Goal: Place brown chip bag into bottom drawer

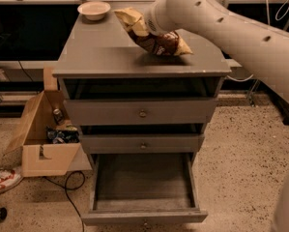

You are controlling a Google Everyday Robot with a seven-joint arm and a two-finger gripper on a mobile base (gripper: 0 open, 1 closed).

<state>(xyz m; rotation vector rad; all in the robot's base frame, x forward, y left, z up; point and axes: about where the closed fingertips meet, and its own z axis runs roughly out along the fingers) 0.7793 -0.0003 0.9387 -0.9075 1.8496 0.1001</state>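
Note:
The brown chip bag [156, 38] has a dark brown middle and pale tan ends. It hangs tilted over the grey cabinet top [105, 52], its left end raised and its right end low near the surface. My gripper [151, 28] is at the end of the white arm, mostly hidden behind the wrist, and is shut on the bag's upper left part. The bottom drawer [144, 217] stands pulled out at the foot of the cabinet, and its grey tray is bare inside.
A pale bowl [93, 8] sits at the back left of the cabinet top. The two upper drawers [142, 113] are pushed in. An open cardboard box [42, 151] with items stands on the floor to the left, with a black cable [69, 187] beside it.

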